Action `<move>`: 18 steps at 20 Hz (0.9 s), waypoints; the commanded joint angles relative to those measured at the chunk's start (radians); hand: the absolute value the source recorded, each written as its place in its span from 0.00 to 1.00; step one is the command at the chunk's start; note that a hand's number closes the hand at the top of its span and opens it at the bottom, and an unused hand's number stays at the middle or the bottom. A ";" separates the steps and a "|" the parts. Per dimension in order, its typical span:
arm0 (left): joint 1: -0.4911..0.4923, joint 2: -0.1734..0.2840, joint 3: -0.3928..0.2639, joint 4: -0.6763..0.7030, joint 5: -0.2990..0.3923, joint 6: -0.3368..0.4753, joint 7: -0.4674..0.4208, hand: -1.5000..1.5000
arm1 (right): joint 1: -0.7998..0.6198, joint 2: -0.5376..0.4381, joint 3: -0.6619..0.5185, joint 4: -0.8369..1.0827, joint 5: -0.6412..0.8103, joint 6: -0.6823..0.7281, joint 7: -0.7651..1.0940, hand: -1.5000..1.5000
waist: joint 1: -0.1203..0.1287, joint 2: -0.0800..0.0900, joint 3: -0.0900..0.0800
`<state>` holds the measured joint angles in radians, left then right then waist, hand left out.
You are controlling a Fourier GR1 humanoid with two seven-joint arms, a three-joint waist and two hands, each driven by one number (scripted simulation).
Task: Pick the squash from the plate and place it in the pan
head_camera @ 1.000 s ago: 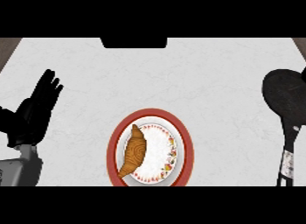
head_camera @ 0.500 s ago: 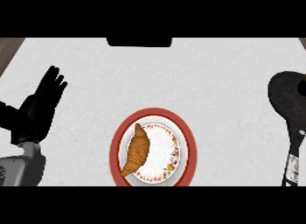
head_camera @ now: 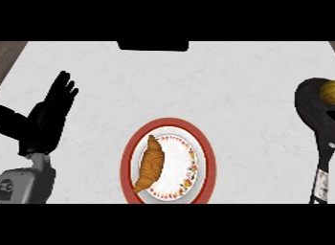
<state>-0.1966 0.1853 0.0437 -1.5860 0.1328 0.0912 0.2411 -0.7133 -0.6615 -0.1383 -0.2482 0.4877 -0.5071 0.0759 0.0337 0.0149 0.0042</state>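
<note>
On the counter: one hand, one plate, one pan

At nine o'clock one left hand [head_camera: 47, 117] rests, fingers spread wide; at six, one plate [head_camera: 202, 158] bearing a croissant [head_camera: 150, 165]; at three, one pan [head_camera: 324, 112], edge-cropped, already containing the squash [head_camera: 333, 91]

light: even, bright, no clear source | surface: pale marbled grey counter top [head_camera: 198, 81] evenly lit, no glare | shadows: barely any beside red-rimmed white plate [head_camera: 206, 162] at lower centre | blur: edges slightly soft throughout | distortion: none evident at frame edges
</note>
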 commanded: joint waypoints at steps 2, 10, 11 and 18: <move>-0.004 0.024 0.028 -0.009 0.029 -0.029 0.015 0.50 | -0.007 0.010 -0.102 -0.003 -0.091 -0.046 -0.144 0.00 | 0.002 -0.001 0.000; 0.079 -0.006 0.020 0.005 -0.007 -0.007 -0.053 0.50 | 0.173 -0.010 -0.365 -0.152 -0.394 0.080 -0.414 0.00 | -0.051 -0.020 -0.003; 0.055 0.029 0.048 -0.016 0.010 -0.013 -0.006 0.50 | 0.212 -0.012 -0.405 -0.172 -0.440 0.115 -0.458 0.00 | -0.060 -0.023 -0.003; 0.093 -0.008 0.032 -0.028 -0.002 0.002 -0.023 0.50 | 0.451 -0.022 -0.516 -0.300 -0.617 0.416 -0.591 0.00 | -0.063 -0.024 -0.005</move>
<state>-0.1429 0.2017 0.0900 -1.5944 0.1415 0.0818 0.2300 -0.3765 -0.6870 -0.5935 -0.4762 -0.0361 -0.2214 -0.4544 -0.0268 -0.0066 0.0000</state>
